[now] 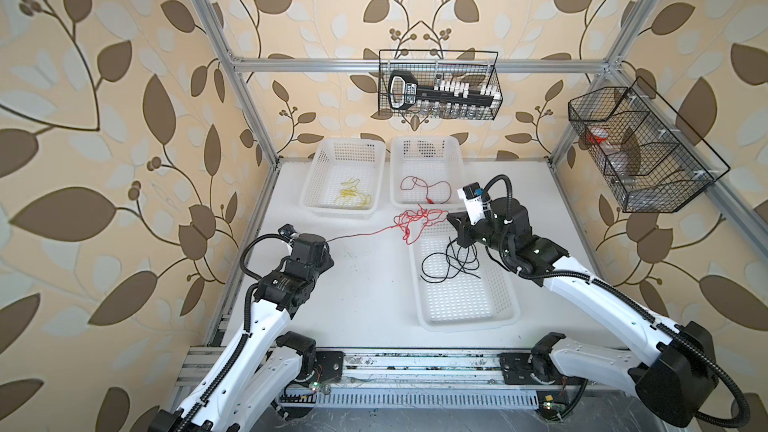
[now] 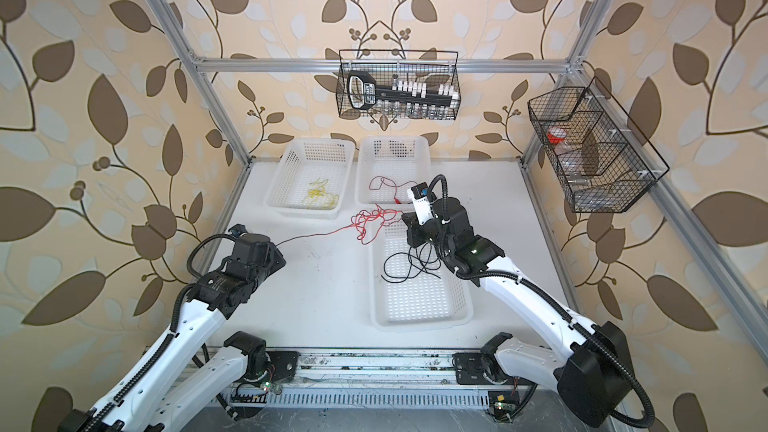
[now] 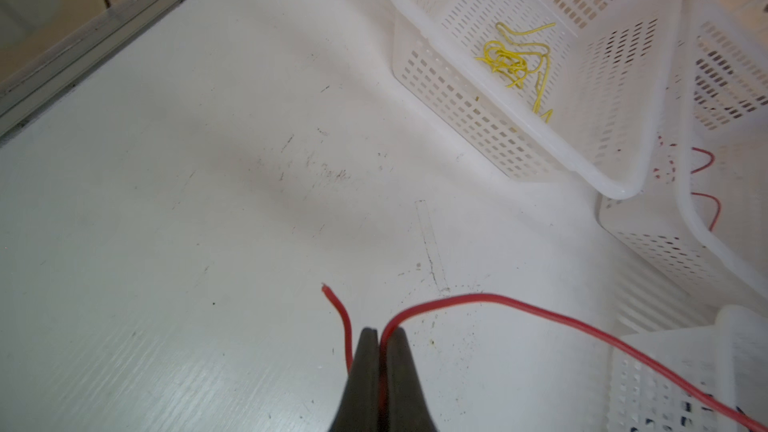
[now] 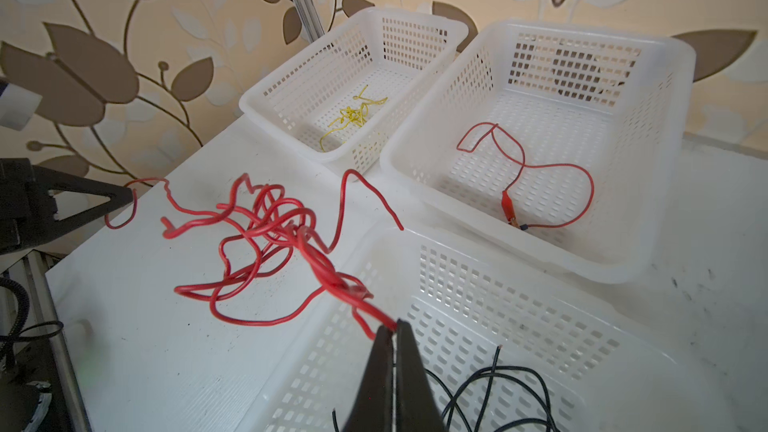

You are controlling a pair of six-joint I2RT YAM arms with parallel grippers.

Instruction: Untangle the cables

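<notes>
Left hand [image 3: 379,332] was clamped shut on the red cable [image 3: 490,296]; its free stub showed in both wrist views. Right hand [image 4: 395,326] was pinched on the red knot [image 4: 266,234] at the near basket [image 4: 478,280]'s edge. In both top views the strand ran straight, left to right, over the bench [image 1: 353,284]. Three baskets held: yellow cable [image 1: 351,195], clip-ended red lead [image 4: 536,172], black cables [image 1: 451,261].

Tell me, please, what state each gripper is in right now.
Left gripper: shut on the red cable.
Right gripper: shut on the red tangle.
</notes>
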